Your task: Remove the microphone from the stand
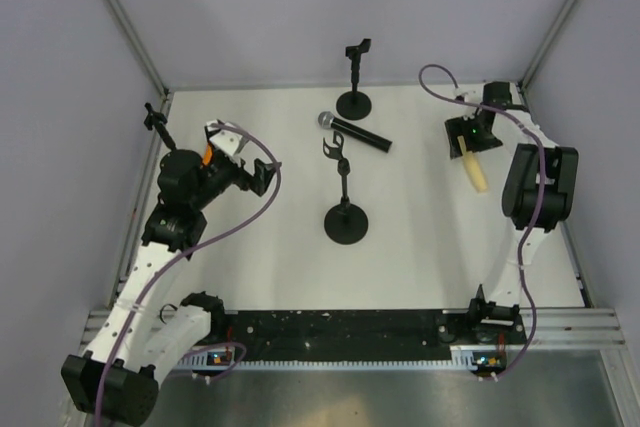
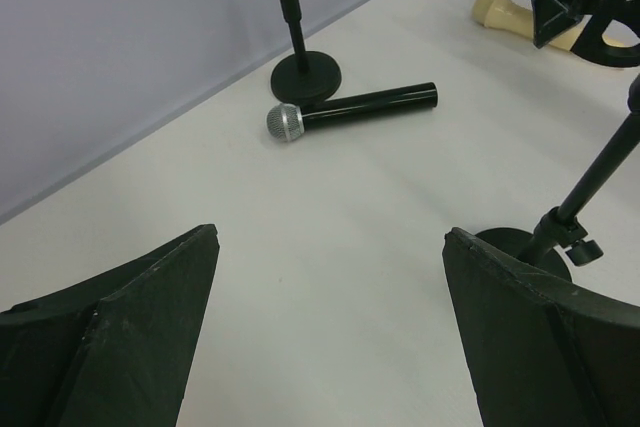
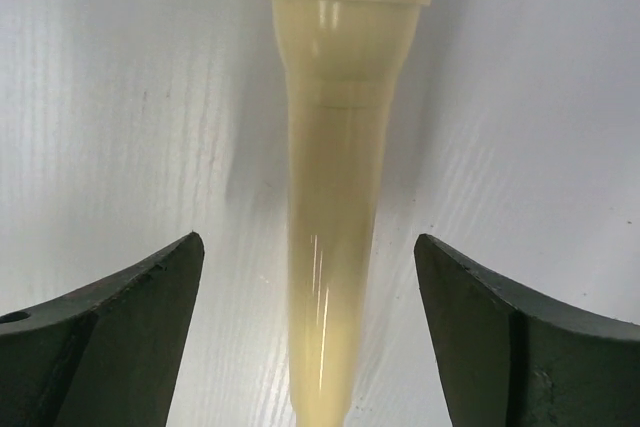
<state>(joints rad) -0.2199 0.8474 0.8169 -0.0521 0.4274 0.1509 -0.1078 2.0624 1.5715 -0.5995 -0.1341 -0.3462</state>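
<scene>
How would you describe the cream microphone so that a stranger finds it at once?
Go to the far right part of the white table, where the right gripper hangs with open jaws. The cream microphone lies flat just under it, not gripped. Its pale body sets it apart: the black microphone, by the stands in the middle, has a silver head.

a white table (image 1: pixel 420 247) sits boxed by pale lilac-grey walls (image 1: pixel 300 7) with aluminium corner posts (image 1: pixel 123 17), evenly lit.
</scene>
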